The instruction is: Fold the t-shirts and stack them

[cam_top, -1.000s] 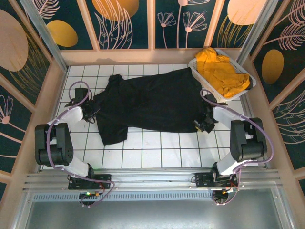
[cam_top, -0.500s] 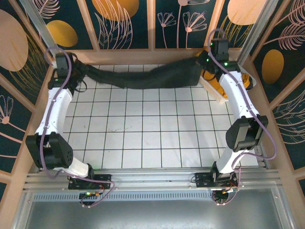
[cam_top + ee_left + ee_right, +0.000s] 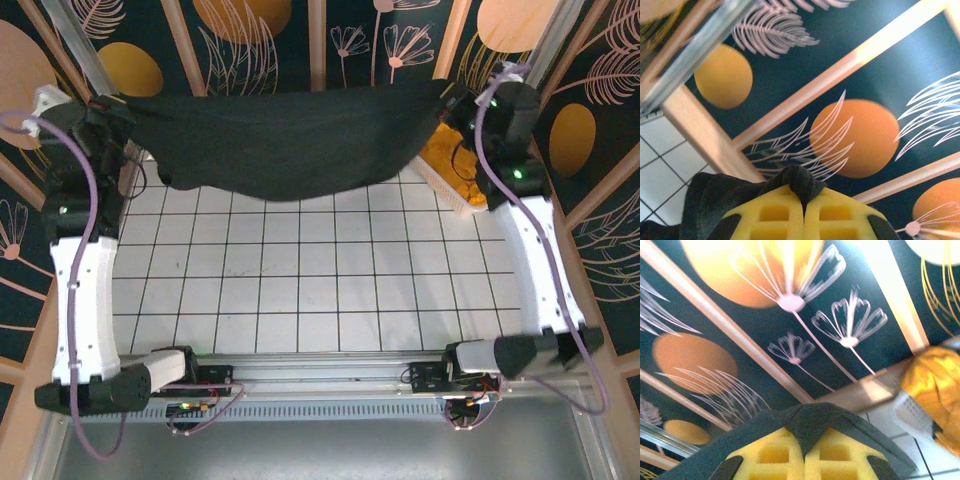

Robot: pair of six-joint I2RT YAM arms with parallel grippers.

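Observation:
The black t-shirt [image 3: 280, 140] hangs stretched in the air across the back of the table, sagging in the middle. My left gripper [image 3: 112, 112] is shut on its left end, raised high by the back left wall. In the left wrist view a black fold of the black t-shirt [image 3: 800, 182] bulges out between the yellow pads [image 3: 775, 215]. My right gripper [image 3: 452, 100] is shut on the right end; the black t-shirt [image 3: 815, 422] is pinched between that gripper's pads [image 3: 775, 457]. The mustard-yellow t-shirt [image 3: 447, 160] lies bunched in the basket, partly hidden by the right arm.
The white lattice basket [image 3: 450, 195] stands at the back right corner, under the right arm. The white tiled table [image 3: 320, 270] lies bare below the hanging cloth. Patterned walls close in the back and sides.
Both arms have lifted the black shirt from flat on the table up to the back, then higher still, so it now hangs spread between the two grippers.

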